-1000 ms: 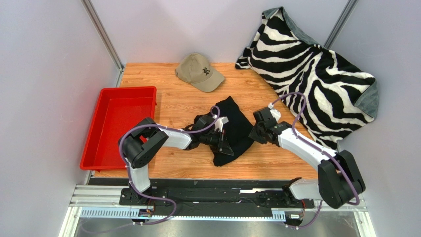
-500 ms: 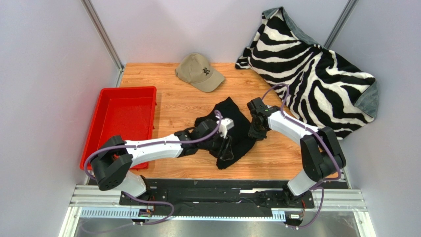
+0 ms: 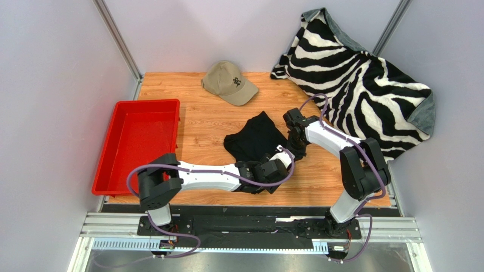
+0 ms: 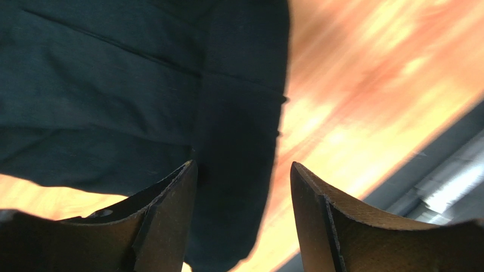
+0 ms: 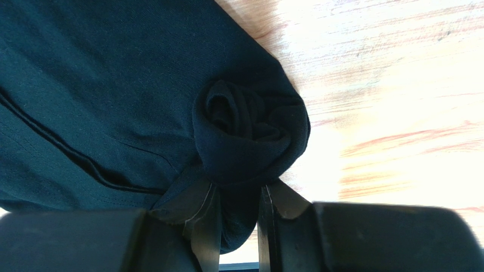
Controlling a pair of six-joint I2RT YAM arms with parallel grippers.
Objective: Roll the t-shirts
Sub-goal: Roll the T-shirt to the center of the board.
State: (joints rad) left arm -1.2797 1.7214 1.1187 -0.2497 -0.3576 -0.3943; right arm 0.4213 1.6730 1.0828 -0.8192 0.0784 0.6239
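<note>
Black t-shirt (image 3: 254, 137), rolled end pinched in right tool (image 5: 238, 191); left tool (image 4: 243, 167) gapes above it.

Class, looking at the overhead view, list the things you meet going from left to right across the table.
Red tray → black t-shirt → zebra-striped blanket. The tan cap overlaps the t-shirt's span, so it is left out.
</note>
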